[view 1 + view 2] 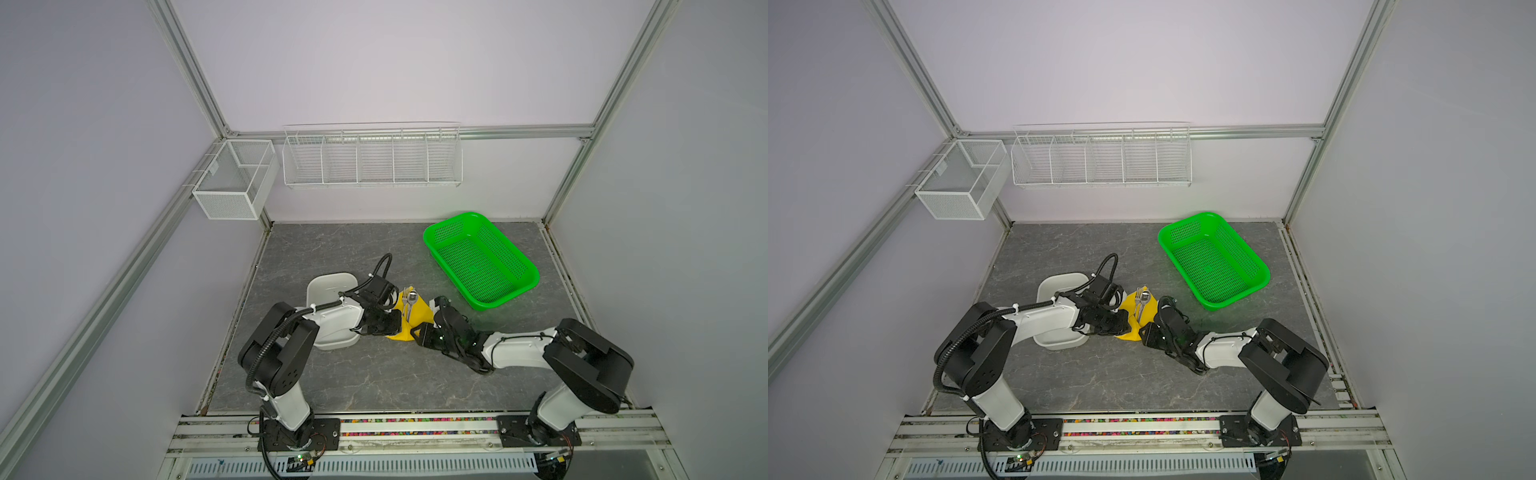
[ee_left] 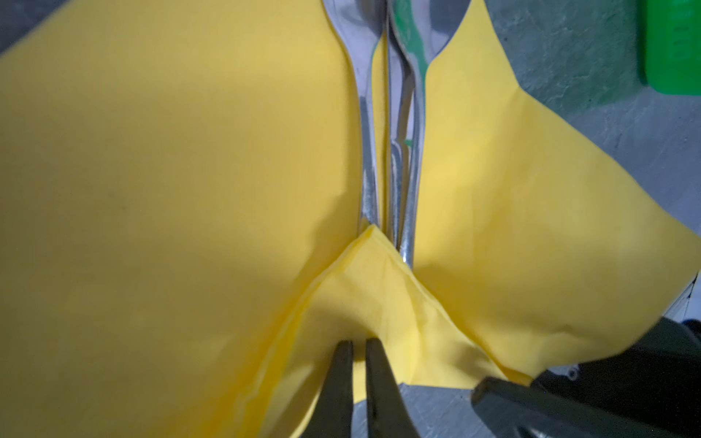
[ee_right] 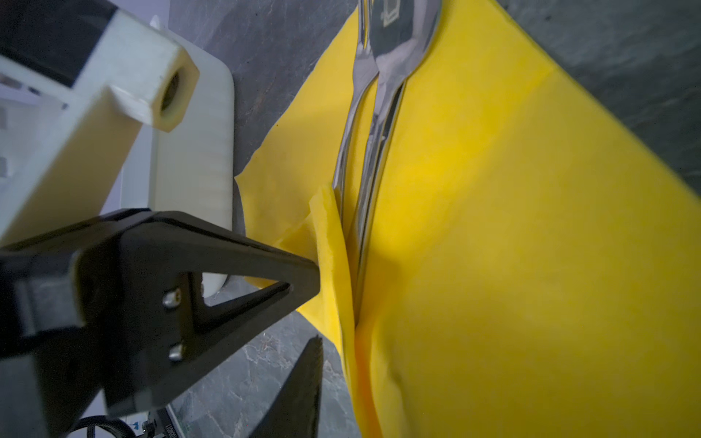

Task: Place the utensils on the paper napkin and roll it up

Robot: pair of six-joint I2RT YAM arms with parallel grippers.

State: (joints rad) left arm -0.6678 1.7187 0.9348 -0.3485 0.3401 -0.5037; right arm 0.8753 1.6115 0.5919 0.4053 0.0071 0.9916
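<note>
**Table** (image 1: 374, 382): grey, marbled; everything below is carried on it.

**Left gripper** (image 2: 358, 347): closed on a raised fold at the near corner of the paper napkin (image 1: 422, 313).

**Right gripper** (image 1: 419, 332): set against the napkin's near right edge. One finger is seen beside the sheet and the other is hidden by it, so whether it is open or closed cannot be told.

**Paper napkin**: yellow, laid mid-table between both grippers (near corner folded up over the utensils' handles, the rest mostly flat).

**Utensils** (image 1: 409, 307): the fork (image 1: 406, 292) and spoon (image 1: 412, 296) are laid side by side along the napkin's middle, heads far.

**White tray** (image 1: 328, 286): left of the napkin, partly covered by the left arm.

**Green basket** (image 1: 482, 306): placed far right, apart.

**Wire rack** (image 1: 372, 160): hung on the far wall.
</note>
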